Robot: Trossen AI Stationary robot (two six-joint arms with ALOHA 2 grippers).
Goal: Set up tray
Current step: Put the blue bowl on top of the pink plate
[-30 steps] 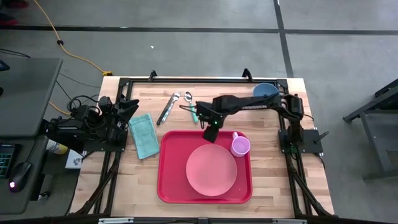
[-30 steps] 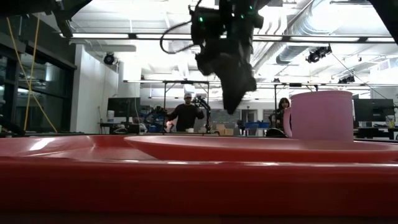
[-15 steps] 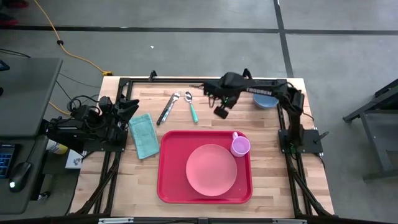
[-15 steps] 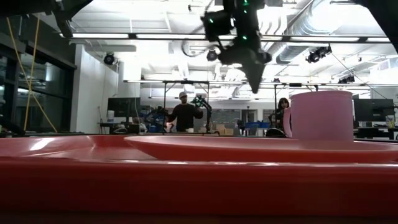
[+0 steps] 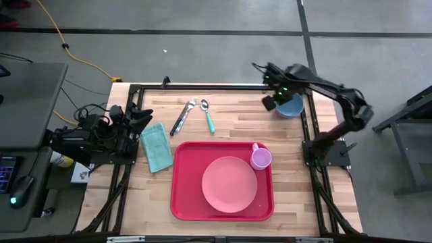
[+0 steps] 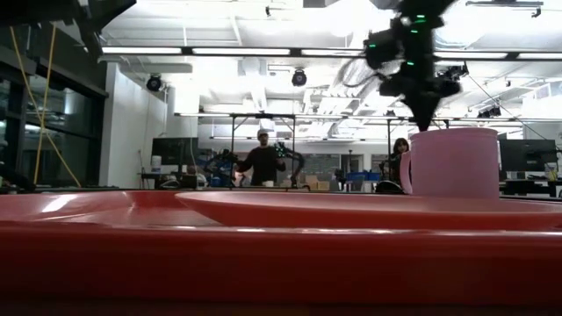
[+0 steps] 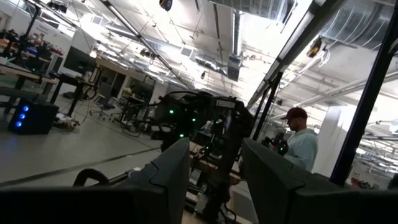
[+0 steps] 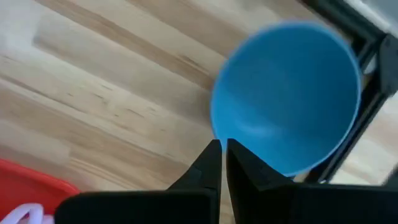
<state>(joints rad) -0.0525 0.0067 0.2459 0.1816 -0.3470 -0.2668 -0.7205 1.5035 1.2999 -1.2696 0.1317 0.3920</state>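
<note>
Nearest the front edge of the table point(image 5: 297, 202) lies the tray point(image 5: 185, 202), already carrying a pink plate point(image 5: 229, 183) at its middle and a small pink cup point(image 5: 260, 158) at its far right corner. Left of it, off the tray, a teal cloth point(image 5: 156, 146) waits. Farther back, a knife, a fork point(image 5: 182, 117) and a teal-handled spoon point(image 5: 208, 116) also remain on bare wood, so the setting looks roughly half done. At the far right corner, the right gripper point(image 8: 222, 157), fingers pressed together and empty, hovers beside a blue bowl point(image 8: 292, 93). The left gripper point(image 7: 214, 174), parked left, stands spread.
</note>
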